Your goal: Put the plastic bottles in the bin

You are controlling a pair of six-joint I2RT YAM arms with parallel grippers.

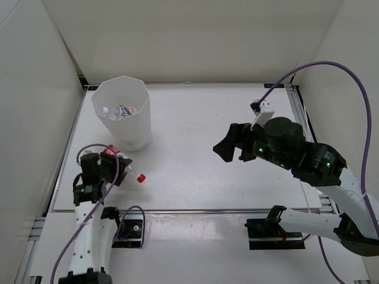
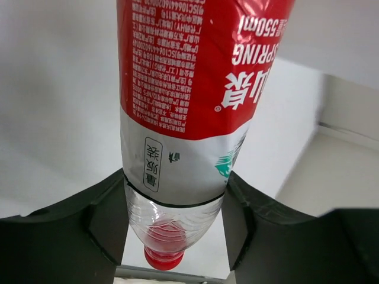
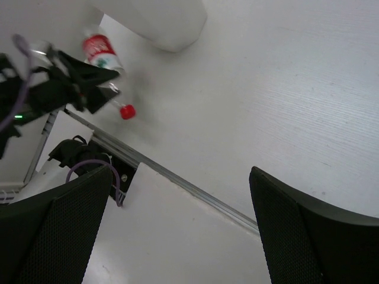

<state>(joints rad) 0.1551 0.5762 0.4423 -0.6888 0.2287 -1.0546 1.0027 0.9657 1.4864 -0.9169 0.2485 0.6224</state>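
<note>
1. Clenched on a small clear crinkled plastic bottle with red-and-white label and red cap [image 2: 189,89]: left fingers [image 2: 106,225], 1 pad pressed to each side of the clear stretch just below the label, toward the neck.
2. Bottle's place: on or low over the white desk [image 1: 207,177] at the left, cannot tell which, just beside the foot of the tall white translucent faceted plastic bin [image 1: 139,127].
3. Long axis, from above: slanted, base end toward the bin, red cap toward the near edge and to the right, jutting past the fingers.
4. Key relation: bin on the far side of the left fingers and a little right, rim well above the bottle. Judged need: lift first, carry over the rim, then let go.
5. Already in the bin: at least 1 labelled bottle with a white cap [image 1: 121,110]; exact count not readable.
6. Spread wide, nothing between: right fingers [image 3: 308,236], hanging above the desk's right half, well apart from bottle and bin. Left arm plainly nearer.
7. Risk, as a guess: grip near the neck, long labelled body free to swing; possible knock on the bin wall.
</note>
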